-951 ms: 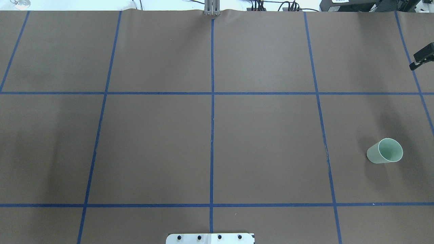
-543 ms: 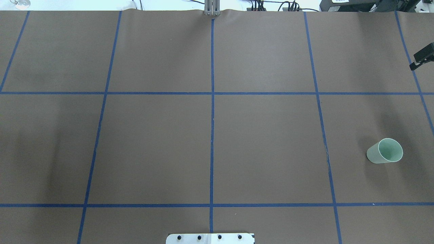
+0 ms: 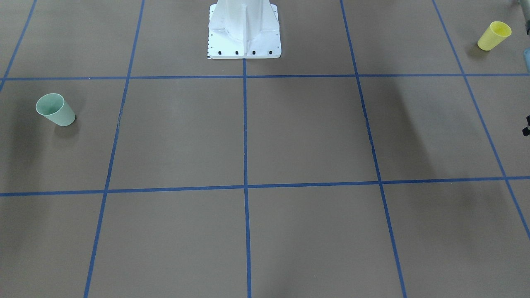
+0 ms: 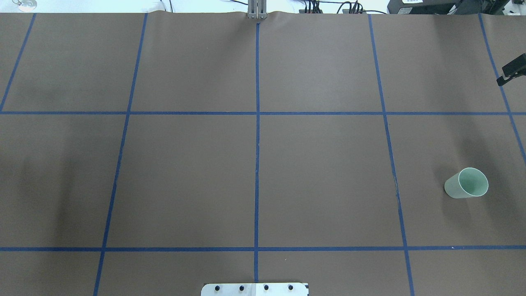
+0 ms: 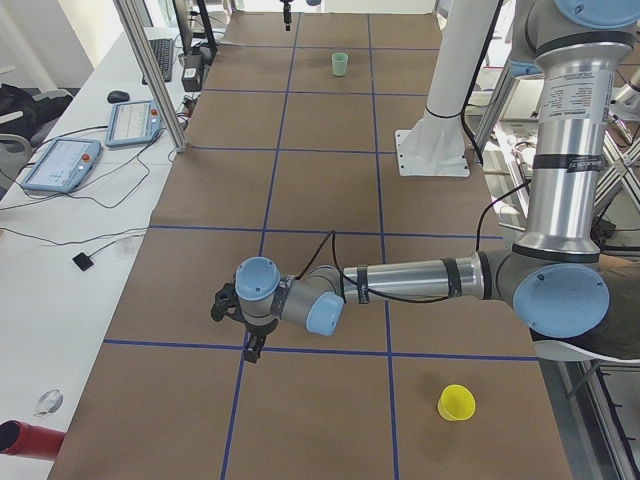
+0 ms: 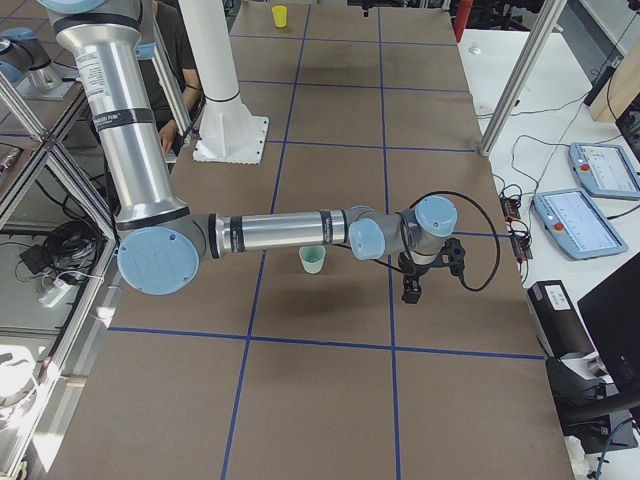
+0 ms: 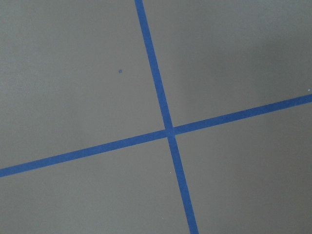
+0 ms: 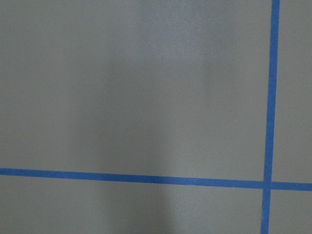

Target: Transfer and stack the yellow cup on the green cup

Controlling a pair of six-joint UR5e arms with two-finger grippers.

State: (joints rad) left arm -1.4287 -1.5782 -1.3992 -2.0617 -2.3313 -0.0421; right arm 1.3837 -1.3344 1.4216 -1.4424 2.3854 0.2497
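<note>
Yellow cup (image 3: 494,36), upright, empty, near robot-side left corner, green cup (image 3: 55,109), upright, empty, by right edge, left gripper (image 5: 250,347), right gripper (image 6: 409,291), both wide open.

No text, number or sign can be read on the worktop (image 4: 320,164) or its blue tape grid (image 4: 257,164). The left arm's silver tube (image 5: 573,95) carries a band of dark print, possibly a maker's mark, too small to read. The right arm's silver tube (image 6: 108,75) bears similar illegible print. On the bench beside the worktop, the screens of two handheld panels (image 5: 60,163) show only pale blur. The yellow cup (image 3: 494,36) at the far right and the green cup (image 3: 55,109) at the left have plain walls.
</note>
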